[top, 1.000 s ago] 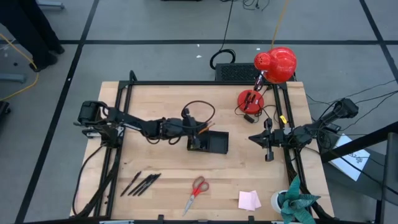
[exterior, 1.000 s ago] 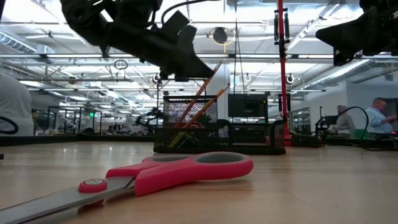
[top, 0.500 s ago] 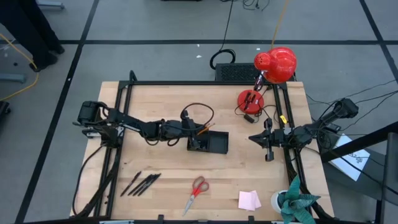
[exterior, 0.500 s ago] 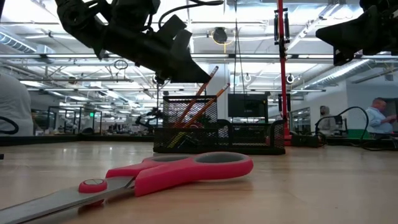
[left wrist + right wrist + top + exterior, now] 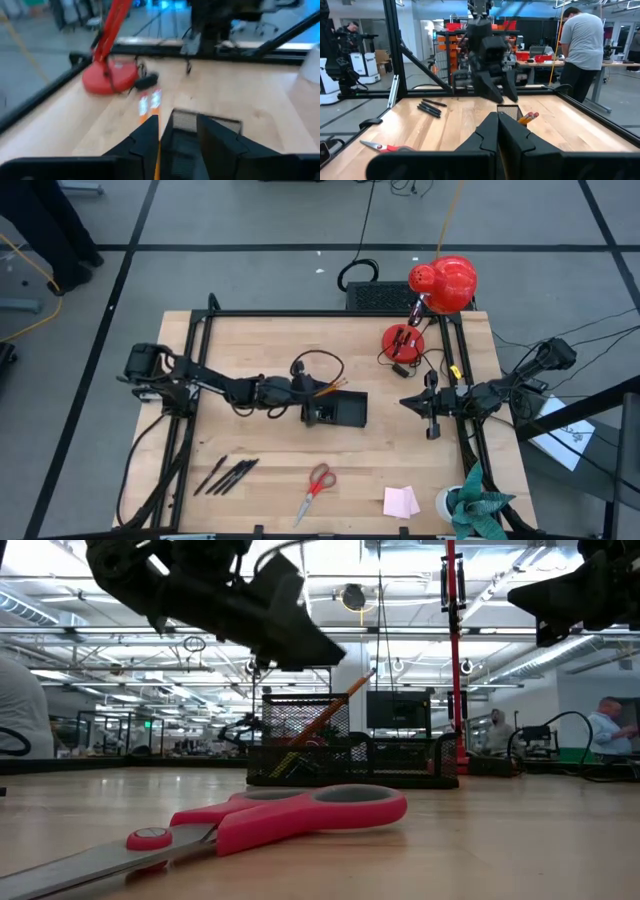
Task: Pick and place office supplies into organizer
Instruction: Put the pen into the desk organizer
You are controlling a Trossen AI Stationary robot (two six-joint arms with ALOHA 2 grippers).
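The black mesh organizer (image 5: 340, 410) stands mid-table, also in the low view (image 5: 400, 755). Orange pencils (image 5: 330, 388) lean in its tall left cup, their tips sticking out toward the right (image 5: 527, 118). My left gripper (image 5: 303, 394) hovers open just above and left of that cup, its fingers (image 5: 150, 137) spread over the mesh rim (image 5: 192, 121), apart from the pencil (image 5: 345, 705). My right gripper (image 5: 432, 425) waits shut at the table's right side. Black pens (image 5: 228, 475), red-handled scissors (image 5: 318, 488) and a pink pad (image 5: 400, 500) lie near the front edge.
A red lamp base (image 5: 403, 340) and lamp head (image 5: 445, 283) stand at the far right. A white pot with a green plant sits by the pink pad at the front right. In the low view the scissors (image 5: 270, 820) lie close in front of the organizer.
My left gripper has opened and let go of an orange pencil. That pencil has dropped lower into the organizer's cup and now leans with the other one. The gripper has moved slightly toward the table's front edge.
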